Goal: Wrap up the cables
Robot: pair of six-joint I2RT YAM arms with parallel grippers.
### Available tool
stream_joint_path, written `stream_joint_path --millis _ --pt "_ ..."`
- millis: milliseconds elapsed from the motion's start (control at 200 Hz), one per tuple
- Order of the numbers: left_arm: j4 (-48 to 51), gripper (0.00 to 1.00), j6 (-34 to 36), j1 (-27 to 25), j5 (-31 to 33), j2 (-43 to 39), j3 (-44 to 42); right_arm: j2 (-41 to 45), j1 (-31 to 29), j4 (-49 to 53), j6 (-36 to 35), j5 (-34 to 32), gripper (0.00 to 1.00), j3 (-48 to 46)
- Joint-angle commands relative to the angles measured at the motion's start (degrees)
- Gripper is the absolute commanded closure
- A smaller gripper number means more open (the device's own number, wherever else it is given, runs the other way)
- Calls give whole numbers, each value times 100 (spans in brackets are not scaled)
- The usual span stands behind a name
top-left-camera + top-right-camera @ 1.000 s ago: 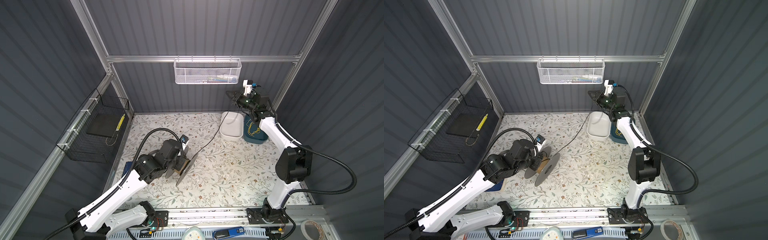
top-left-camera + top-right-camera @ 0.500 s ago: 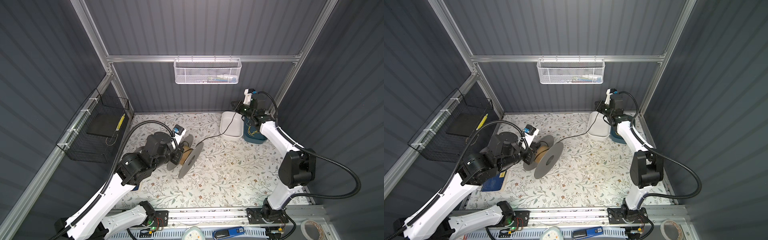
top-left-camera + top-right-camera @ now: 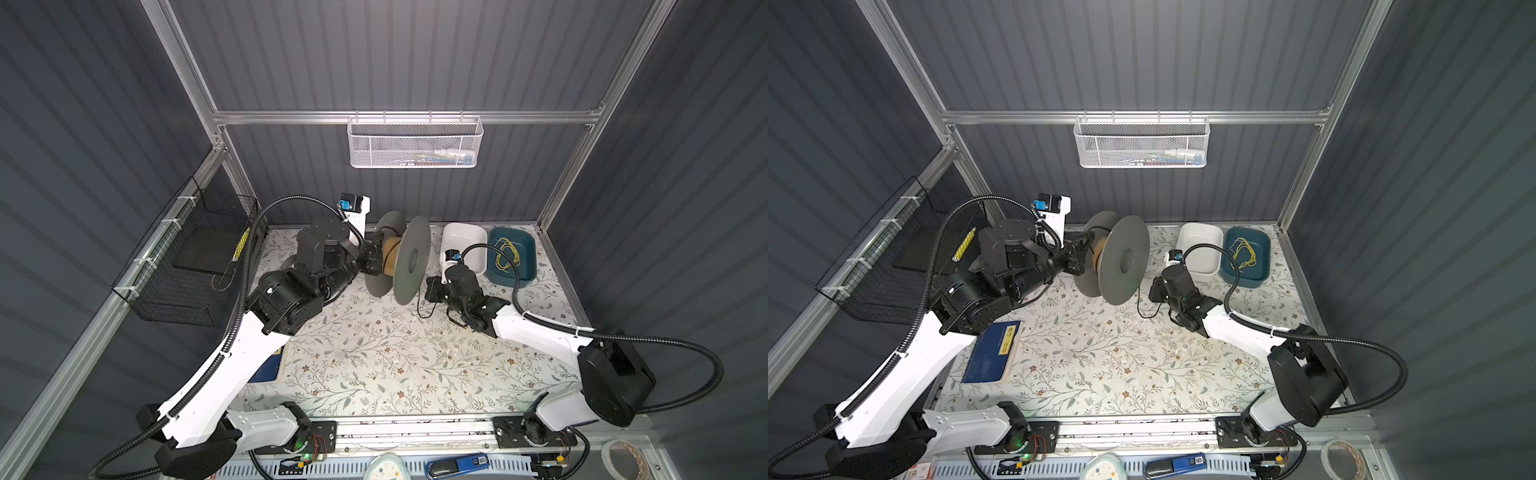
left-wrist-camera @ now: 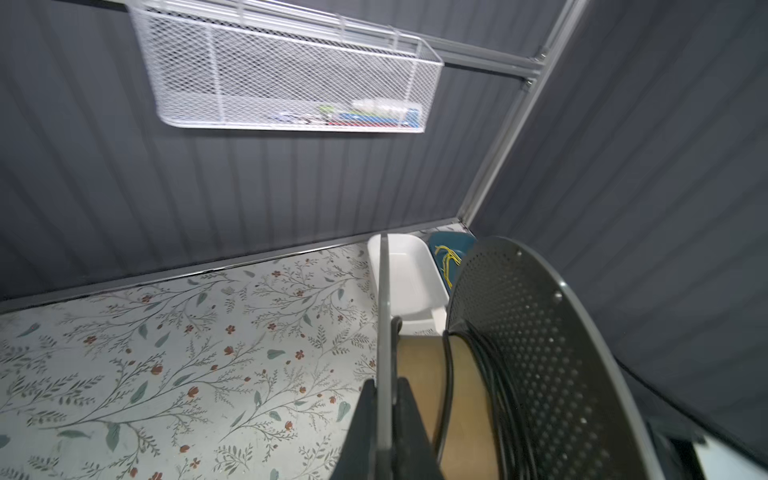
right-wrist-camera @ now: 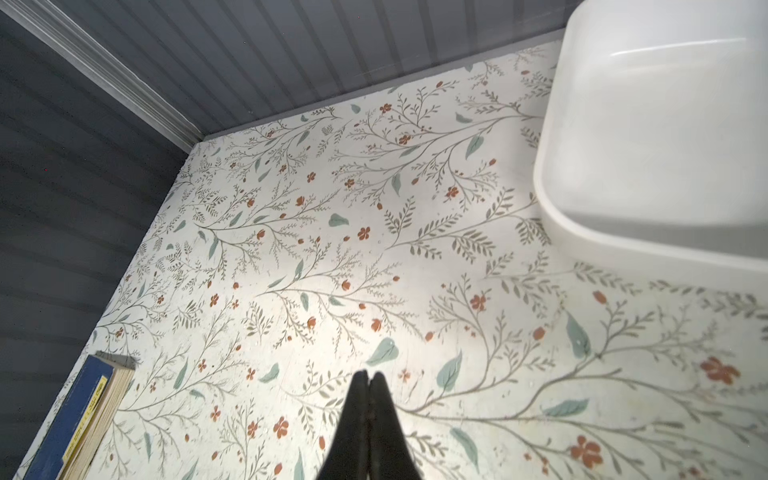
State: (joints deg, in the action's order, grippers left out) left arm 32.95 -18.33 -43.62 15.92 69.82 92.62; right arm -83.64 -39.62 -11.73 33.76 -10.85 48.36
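Note:
My left gripper [image 3: 372, 259] is shut on the inner flange of the grey spool [image 3: 411, 259], holding it off the mat with its discs on edge. In the left wrist view the gripper [image 4: 384, 399] clamps the thin flange, and the black cable [image 4: 494, 374] lies wound on the brown core. A short slack loop of cable [image 3: 420, 311] hangs from the spool down to the mat and rises under my right gripper [image 3: 430, 289]. That gripper [image 5: 368, 376] is shut just right of the spool; no cable shows between its fingertips.
A white bin [image 3: 463, 245] and a teal bin [image 3: 525, 266] holding a yellow wire loop stand at the back right. A blue book [image 3: 990, 353] lies at the left. A black wire basket [image 3: 199, 257] hangs on the left wall, a white mesh basket [image 3: 415, 141] on the back wall.
The left arm carried the spool toward the back and turned it. The right arm came down from high over the bins to beside the spool, and the taut cable went slack.

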Motion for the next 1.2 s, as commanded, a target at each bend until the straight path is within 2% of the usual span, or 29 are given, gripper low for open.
stream_joint_path --millis 0,60,210,330,485,600,775,890,1025,1140,1195 --pt "-990 100 -635 313 499 -254 -133 206 -217 -306 420 -703 100 -150" --pt "-910 100 -707 463 616 -261 -93 196 -293 -289 439 -751 100 -261" --pt "-929 100 -550 477 1988 -175 -78 431 -839 -116 274 -1242 100 -563" --pt "-1176 100 -81 503 2908 139 -112 742 -1471 153 94 -1882 100 -737" --pt "-1321 100 188 533 3337 662 -223 1293 -2238 578 -243 -2503 100 -603" --pt "-1431 100 264 538 3322 943 -497 1727 -2484 851 -560 -2519 100 -268" --pt "-1292 100 199 538 3243 1372 -986 2064 -2490 1031 -1144 -2095 100 421" --pt "-1077 100 55 534 3024 1551 -1376 1853 -2355 1308 -1507 -1600 97 1125" --pt "-953 100 -173 504 2399 1493 -1817 1587 -1552 1472 -1297 -351 95 1770" --pt "-915 100 -191 422 1947 1359 -2139 1077 -1003 1666 -1580 173 90 2517" --pt "-825 100 -210 336 1836 1337 -2216 752 -689 1804 -1556 691 87 2937"
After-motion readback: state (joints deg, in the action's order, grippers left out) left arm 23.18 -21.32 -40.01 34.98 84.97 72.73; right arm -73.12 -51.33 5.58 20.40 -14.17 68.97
